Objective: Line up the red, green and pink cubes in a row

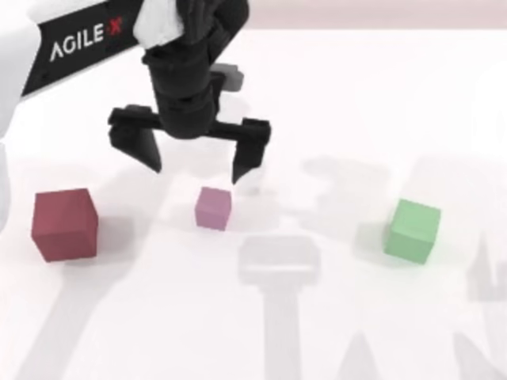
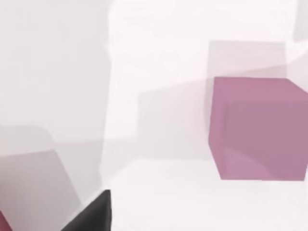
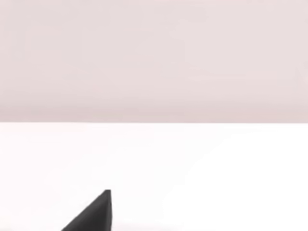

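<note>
Standing on the white bench [image 1: 333, 95] in a rough row, three cubes are seen from above, and each is placed here against the pink cube [image 1: 214, 208] at the middle. The red cube [image 1: 65, 225] is set well apart to its left, slightly nearer the front edge. The left gripper [image 1: 194, 169] is held just behind and above the pink cube, jaws spread wide and holding nothing, with no contact made. The green cube [image 1: 413, 230] is set well apart to the pink cube's right, also slightly forward. The right gripper [image 3: 91, 214] is shown only as one dark fingertip in its wrist view; whether its jaws are apart cannot be told.
</note>
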### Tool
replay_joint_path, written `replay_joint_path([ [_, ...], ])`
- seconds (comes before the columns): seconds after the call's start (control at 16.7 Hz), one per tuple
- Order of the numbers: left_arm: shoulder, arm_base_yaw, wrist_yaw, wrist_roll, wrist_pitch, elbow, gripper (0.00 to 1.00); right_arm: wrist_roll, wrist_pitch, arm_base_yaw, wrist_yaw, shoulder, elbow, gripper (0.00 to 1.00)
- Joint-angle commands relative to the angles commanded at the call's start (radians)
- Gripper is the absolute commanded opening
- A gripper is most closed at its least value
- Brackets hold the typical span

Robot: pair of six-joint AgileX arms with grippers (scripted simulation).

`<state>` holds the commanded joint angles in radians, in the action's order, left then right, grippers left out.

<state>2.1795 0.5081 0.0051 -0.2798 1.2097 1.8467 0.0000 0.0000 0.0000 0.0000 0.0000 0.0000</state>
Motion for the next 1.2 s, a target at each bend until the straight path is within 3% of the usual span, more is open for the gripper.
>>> replay_joint_path([
  [0.6, 0.056, 0.010, -0.001, -0.005, 0.012, 0.038, 1.00, 0.000, 0.000, 0.000, 0.000, 0.000, 0.000, 1.00],
  [1.02, 0.133, 0.012, -0.001, -0.005, -0.246, -0.135, 1.00, 0.000, 0.000, 0.000, 0.000, 0.000, 0.000, 1.00],
  [1.2, 0.145, 0.012, -0.001, -0.005, -0.273, -0.156, 1.00, 0.000, 0.000, 0.000, 0.000, 0.000, 0.000, 1.00],
])
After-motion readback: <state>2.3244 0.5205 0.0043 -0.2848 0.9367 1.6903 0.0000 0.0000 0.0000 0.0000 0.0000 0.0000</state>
